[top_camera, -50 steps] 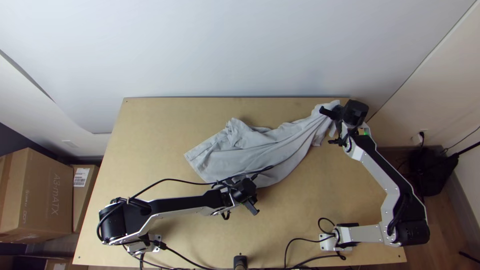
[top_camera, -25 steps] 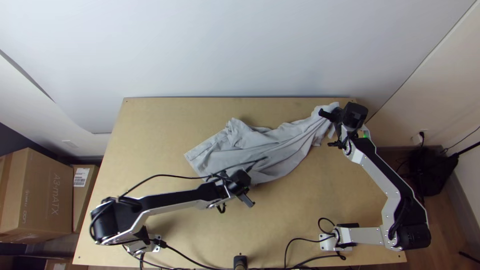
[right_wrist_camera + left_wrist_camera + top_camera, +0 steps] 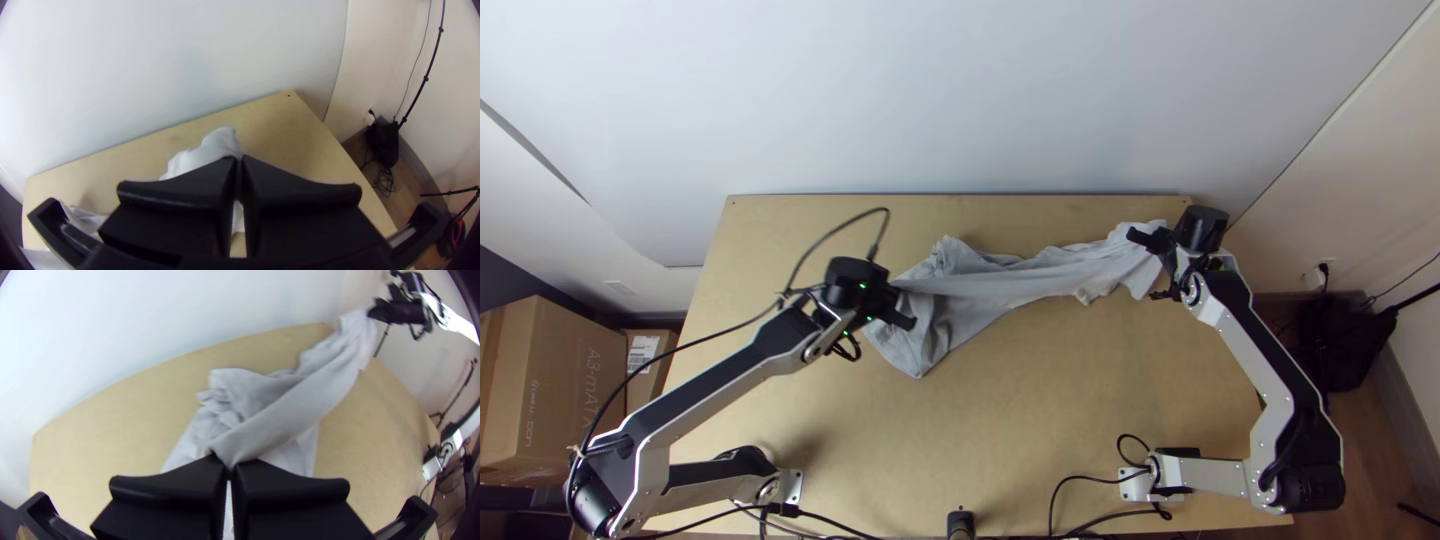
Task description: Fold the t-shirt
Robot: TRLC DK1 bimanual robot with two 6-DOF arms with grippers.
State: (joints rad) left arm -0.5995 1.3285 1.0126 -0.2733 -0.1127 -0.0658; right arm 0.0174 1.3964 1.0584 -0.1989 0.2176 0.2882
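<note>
Top view: pale grey cloth t-shirt (image 3: 1025, 284) lay bunched lengthwise across light wooden desk (image 3: 1040, 420), between ten and two o'clock. Left wrist view: left black flat-fingered tool (image 3: 230, 467) pinched one part; gentle, level tension suited straightening. Right wrist view: right black flat-fingered tool (image 3: 239, 160) pinched the far end, best kept steady.

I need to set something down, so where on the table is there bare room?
Widest: the table between the shirt, both arms' bases and the near-edge cables. Also the far-left corner, between the wall and left arm. It's crowded along the shirt, gripped by the left pincer and right pincer.
</note>
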